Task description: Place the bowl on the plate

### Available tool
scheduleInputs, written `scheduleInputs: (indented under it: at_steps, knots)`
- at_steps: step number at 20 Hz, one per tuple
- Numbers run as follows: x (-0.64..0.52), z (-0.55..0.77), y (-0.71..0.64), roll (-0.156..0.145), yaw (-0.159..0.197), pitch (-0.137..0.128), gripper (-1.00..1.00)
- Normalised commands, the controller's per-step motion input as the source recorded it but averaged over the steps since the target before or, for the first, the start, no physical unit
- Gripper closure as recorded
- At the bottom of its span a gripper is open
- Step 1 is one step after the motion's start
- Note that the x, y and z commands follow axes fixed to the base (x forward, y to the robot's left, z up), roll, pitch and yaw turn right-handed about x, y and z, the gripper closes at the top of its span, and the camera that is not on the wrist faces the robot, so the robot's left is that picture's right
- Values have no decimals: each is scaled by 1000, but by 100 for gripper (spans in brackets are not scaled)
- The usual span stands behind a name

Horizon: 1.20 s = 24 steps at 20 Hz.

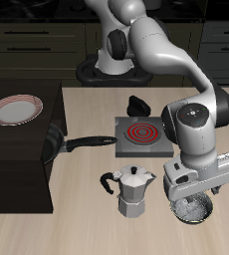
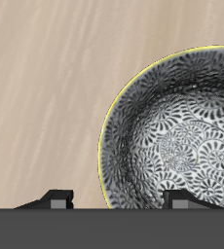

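Starting from the plate (image 1: 15, 111), since that's where this all has to end up: it's a flat round white thing with a thin red-brown ring, sitting up on a dark raised block (image 1: 27, 149), well apart from everything else. Next over from the plate there's a black frying pan (image 1: 55, 144) hanging at the edge of that block with its handle poking toward a small square stove plate (image 1: 140, 135) with a red spiral coil. Nearer the table's front edge than the stove is a shiny metal moka pot (image 1: 133, 189), faceted and upright, and farther back than the stove sits a little black wedge (image 1: 139, 104). Then the bowl (image 1: 193, 208), close beside the moka pot on the pale wood-grain table (image 1: 87, 224), about as far from the plate as things get here. The gripper (image 1: 193, 199) hangs right over it, and from the wrist camera the bowl (image 2: 174, 136) fills the right side of the shot: dark outside, busy white-grey swirl pattern inside, thin rim. One finger (image 2: 56, 197) looks to be outside the wall and the other over the inside, so the fingers look spread and not closed on anything, though I wouldn't swear to it. My guess is it handles like glazed ceramic: stiff, light enough, kinda slippery, chips if dropped. I'd pinch the rim wall, one finger inside and one outside, and carry it level up onto that block.
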Motion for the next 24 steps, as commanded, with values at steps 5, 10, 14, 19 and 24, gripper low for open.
scheduleInputs:
  at_steps: [5, 10, 14, 19, 24]
  knots:
    - [18, 70, -158, -1, -7, -8, 100]
    - [-3, 140, -87, 1, 4, -17, 100]
    - [-85, 232, -18, 6, 44, -32, 100]
    - [-125, 359, -14, -5, 11, -54, 100]
    - [-199, 406, -74, 5, -47, -45, 100]
